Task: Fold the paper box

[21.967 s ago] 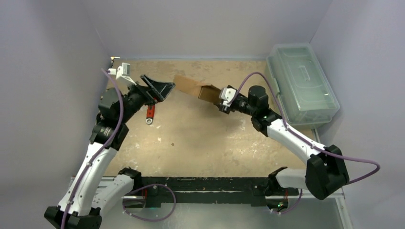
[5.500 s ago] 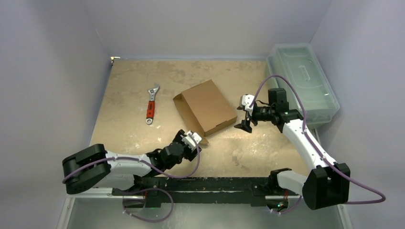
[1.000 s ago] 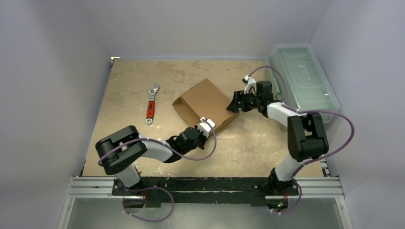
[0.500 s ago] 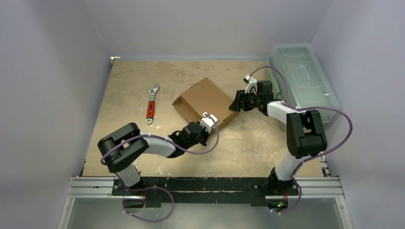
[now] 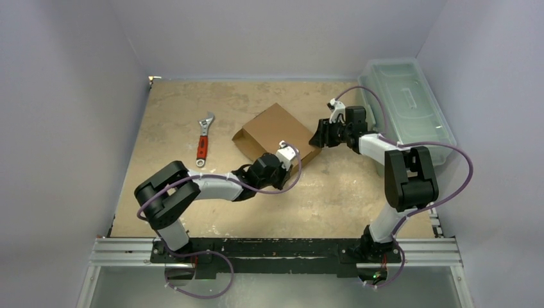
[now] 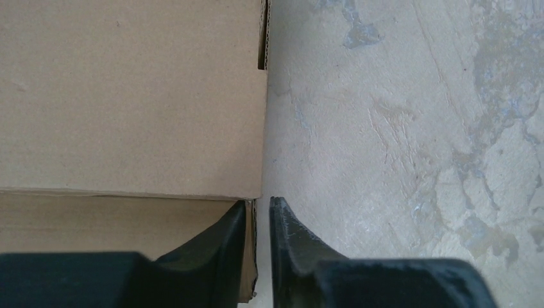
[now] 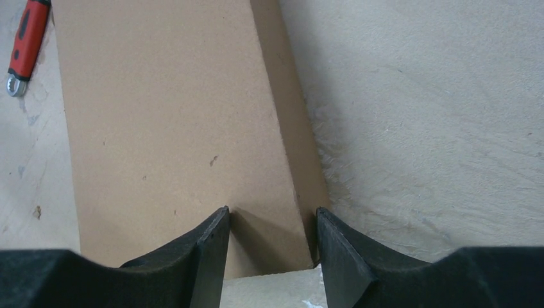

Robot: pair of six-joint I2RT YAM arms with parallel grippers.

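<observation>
The paper box (image 5: 272,128) lies flat on the table, its lid down but its near left side still open, a brown cardboard slab set at an angle. My left gripper (image 5: 292,154) is at its near right edge. In the left wrist view the box (image 6: 128,96) fills the upper left, and my left gripper (image 6: 258,202) stands open by a narrow slit, with the edge of the box's corner wall in that slit, touching one finger only. My right gripper (image 5: 317,138) is at the box's right corner. In the right wrist view it (image 7: 271,212) is open astride that corner of the box (image 7: 167,128).
A red-handled wrench (image 5: 203,144) lies left of the box, and its handle end (image 7: 29,38) shows in the right wrist view. A translucent pale-green plastic bin (image 5: 404,112) stands at the back right, close behind the right arm. Grey walls enclose the table.
My left gripper has slid forward along the box's near edge to its corner, and its shut jaws have parted a little. The right jaws have narrowed around the corner. The box has shifted slightly back.
</observation>
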